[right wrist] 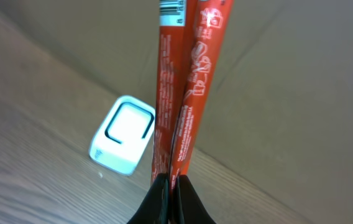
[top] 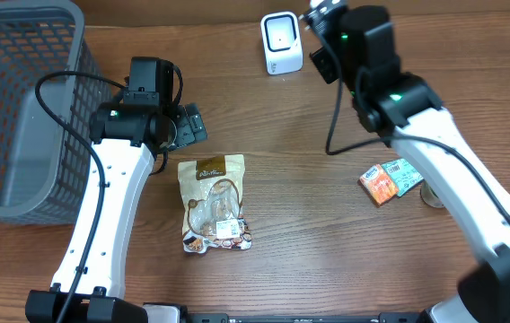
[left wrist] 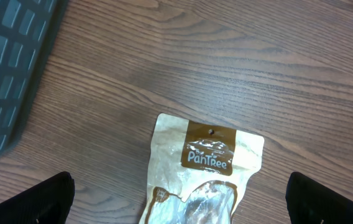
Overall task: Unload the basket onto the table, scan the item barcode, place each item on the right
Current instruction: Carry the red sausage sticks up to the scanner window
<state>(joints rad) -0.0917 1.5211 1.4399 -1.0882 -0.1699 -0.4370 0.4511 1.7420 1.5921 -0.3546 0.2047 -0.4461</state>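
- my right jaws are closed tight on the lower edge of a flat red packet [right wrist: 189, 93]. it stands straight up out of them, edge-on to my wrist camera.
- that packet is the item i take to be due for scanning. it is held up off the worktop [top: 327, 260], near the white scanner [right wrist: 122, 142] at the far edge, and apart from it. from overhead my own arm hides it.
- a barcode [right wrist: 171, 7] shows at the packet's far end, on the face turned toward the scanner's side. the frame cuts part of it off.
- step in hand, as i judge it: presenting the code to the scanner. the pick-up is done, and nothing in view tells me whether a read has happened.
- the next move, i reckon, calls for tipping the far end down and rolling my wrist so the barcode face looks squarely at the scanner's window, close but not touching. the pinch should stay firm, since so thin a packet could swivel in it.
- my left jaws are wide open and empty. they hover over the brown pantree pouch [left wrist: 207, 162], which lies flat on the worktop below them.
- the grey basket [top: 21, 117] sits at my left. a small orange packet [top: 379, 187] and a green one [top: 401, 174] lie side by side at my right.
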